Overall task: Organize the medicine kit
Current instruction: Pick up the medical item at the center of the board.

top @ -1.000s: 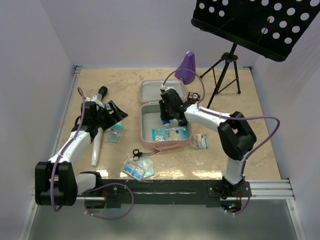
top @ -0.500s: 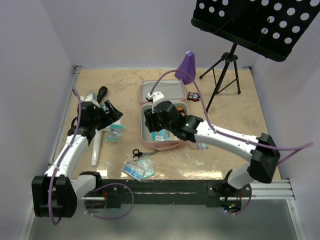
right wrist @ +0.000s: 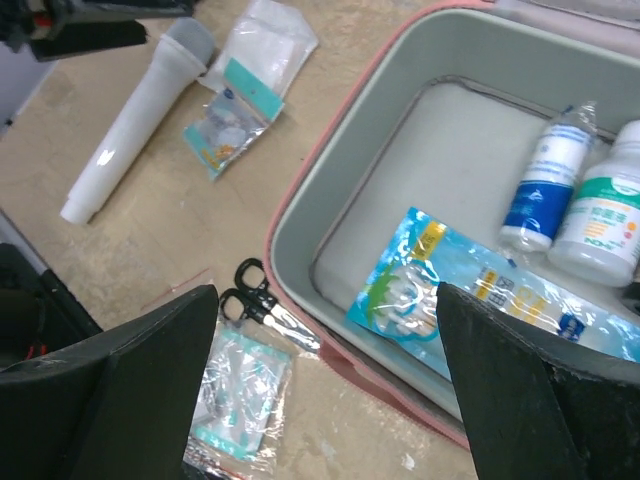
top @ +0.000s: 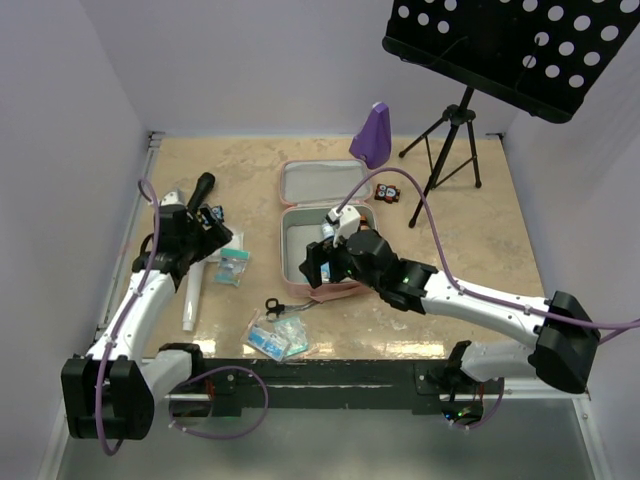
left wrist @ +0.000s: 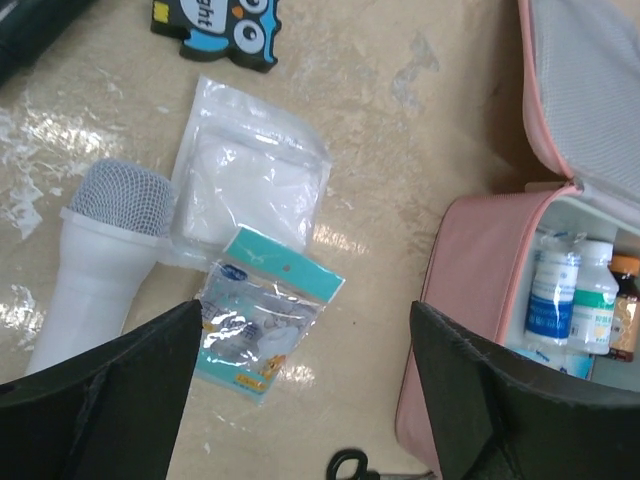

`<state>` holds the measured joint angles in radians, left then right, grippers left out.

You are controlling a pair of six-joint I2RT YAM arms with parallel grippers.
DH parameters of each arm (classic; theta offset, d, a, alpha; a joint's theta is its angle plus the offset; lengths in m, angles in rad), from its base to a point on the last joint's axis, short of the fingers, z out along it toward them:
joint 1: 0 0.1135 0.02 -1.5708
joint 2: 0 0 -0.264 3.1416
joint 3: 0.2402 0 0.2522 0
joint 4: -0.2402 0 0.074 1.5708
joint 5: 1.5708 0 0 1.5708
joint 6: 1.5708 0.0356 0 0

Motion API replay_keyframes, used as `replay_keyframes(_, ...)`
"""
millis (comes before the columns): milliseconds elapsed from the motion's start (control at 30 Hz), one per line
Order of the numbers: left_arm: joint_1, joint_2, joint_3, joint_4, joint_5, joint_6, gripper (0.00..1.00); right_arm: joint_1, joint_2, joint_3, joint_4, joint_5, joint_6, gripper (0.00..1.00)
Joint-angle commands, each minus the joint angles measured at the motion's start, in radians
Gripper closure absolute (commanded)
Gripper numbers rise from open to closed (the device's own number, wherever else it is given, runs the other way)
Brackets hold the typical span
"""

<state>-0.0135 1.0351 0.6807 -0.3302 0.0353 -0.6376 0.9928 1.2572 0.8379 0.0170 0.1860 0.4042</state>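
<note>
The medicine kit (top: pixel 284 248) is a pink case lying open mid-table, its lid (top: pixel 320 183) flat behind it. Its grey tray (right wrist: pixel 430 170) holds three bottles (right wrist: pixel 548 190) and a blue packet (right wrist: pixel 430 290). My right gripper (top: pixel 318 268) hangs open over the kit's front-left rim (right wrist: pixel 320 190), with nothing between its fingers. My left gripper (top: pixel 222 240) is open above the table left of the kit (left wrist: pixel 470 290), over a teal packet (left wrist: pixel 265 320). A white gauze packet (left wrist: pixel 250 180) lies just beyond it.
A white microphone (top: pixel 192 295) lies left of the packets. Black scissors (top: pixel 275 305) and clear packets (top: pixel 278 338) sit in front of the kit. A purple cone-shaped object (top: pixel 375 135), a small black item (top: pixel 388 192) and a music-stand tripod (top: pixel 450 140) stand at the back right.
My right gripper has opened and swung from the back of the kit's tray to its front-left rim. The left arm has shifted slightly, still open.
</note>
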Motion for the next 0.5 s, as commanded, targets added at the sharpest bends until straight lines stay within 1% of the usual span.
replay_keyframes(0,-0.003,0.005,-0.001,-0.018,0.072,0.059,0.14,-0.005,-0.036,-0.008,0.118,-0.074,-0.001,0.06)
replay_keyframes(100,-0.037,-0.020,-0.029,0.013,0.071,0.079,0.01,-0.005,-0.042,-0.036,0.132,-0.092,-0.013,0.08)
replay_keyframes(167,-0.112,0.005,-0.011,-0.007,-0.016,0.079,0.01,-0.005,-0.042,-0.046,0.127,-0.086,-0.016,0.09)
replay_keyframes(267,-0.215,0.100,0.034,-0.052,-0.127,0.067,0.01,-0.003,-0.044,-0.056,0.118,-0.076,-0.028,0.10)
replay_keyframes(367,-0.229,0.180,0.036,-0.056,-0.169,0.047,0.02,-0.005,-0.056,-0.048,0.100,-0.063,-0.041,0.10)
replay_keyframes(467,-0.229,0.236,0.042,-0.064,-0.222,0.062,0.02,-0.003,-0.070,-0.030,0.071,-0.045,-0.053,0.10)
